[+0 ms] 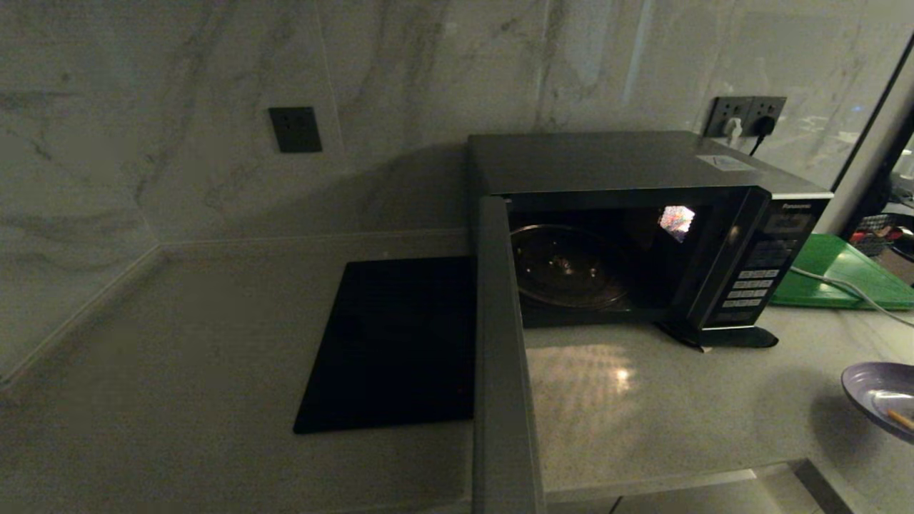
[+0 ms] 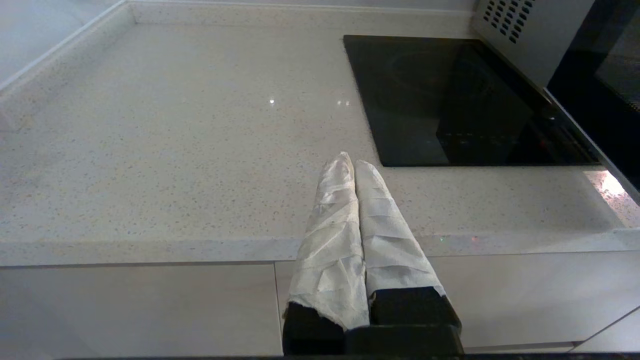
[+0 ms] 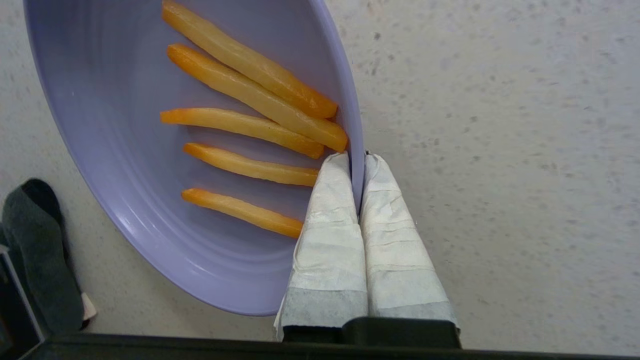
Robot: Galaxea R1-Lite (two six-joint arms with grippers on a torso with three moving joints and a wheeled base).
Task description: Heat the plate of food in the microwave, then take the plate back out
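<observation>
The microwave (image 1: 646, 235) stands on the counter with its door (image 1: 500, 357) swung wide open toward me and its glass turntable (image 1: 568, 268) bare. The lavender plate of food (image 1: 880, 400) hangs tilted above the counter at the right edge of the head view, to the right of the microwave. In the right wrist view the plate of food (image 3: 125, 150) carries several orange fries, and my right gripper (image 3: 357, 162) is shut on its rim. My left gripper (image 2: 351, 162) is shut and empty, over the counter's front edge, left of the microwave (image 2: 530, 30).
A flat black glass square (image 1: 393, 343) lies on the counter left of the door. A green board (image 1: 835, 275) with a white cable across it lies right of the microwave. Wall sockets (image 1: 746, 114) sit behind it. The counter's front edge (image 1: 643, 489) runs below the door.
</observation>
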